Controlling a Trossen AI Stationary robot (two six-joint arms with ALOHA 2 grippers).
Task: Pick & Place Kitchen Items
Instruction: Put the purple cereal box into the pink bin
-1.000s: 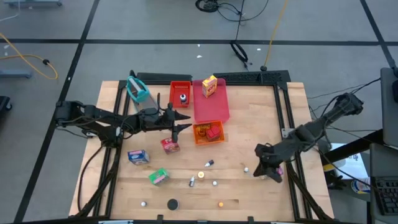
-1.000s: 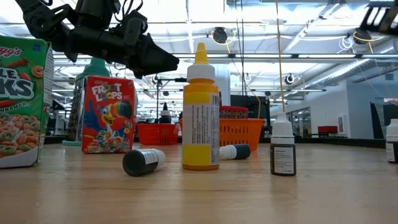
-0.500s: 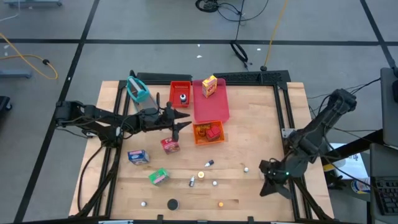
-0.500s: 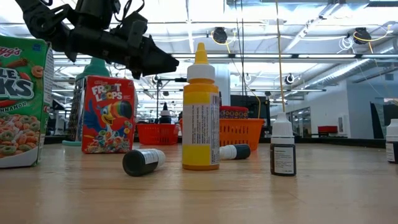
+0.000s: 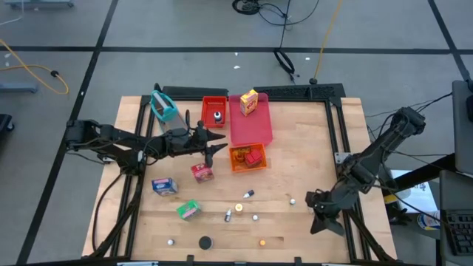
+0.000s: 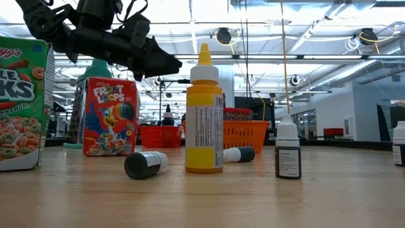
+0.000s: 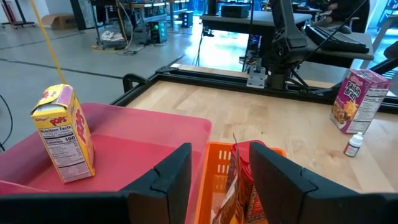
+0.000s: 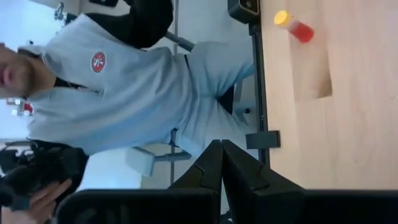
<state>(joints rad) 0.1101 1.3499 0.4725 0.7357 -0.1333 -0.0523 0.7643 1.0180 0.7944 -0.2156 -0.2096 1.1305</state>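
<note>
A: Left gripper (image 5: 220, 144)?
B: Parted, empty, above the orange tray (image 5: 247, 157) (red packet (image 5: 253, 157) inside); Froot Loops box (image 5: 201, 172) just beside.
A: Right gripper (image 5: 316, 214)?
B: Closed, empty, far across the table.

Small toy groceries are sitting scattered: a yellow Pops box (image 5: 249, 102) standing far on the pink tray, a Froot Loops box (image 6: 110, 116) upright, a yellow squeeze bottle (image 6: 204, 114) standing, white-capped vials (image 6: 145, 164) lying near.

The green cereal box (image 6: 22, 104) is cut off by the low view's left edge.
</note>
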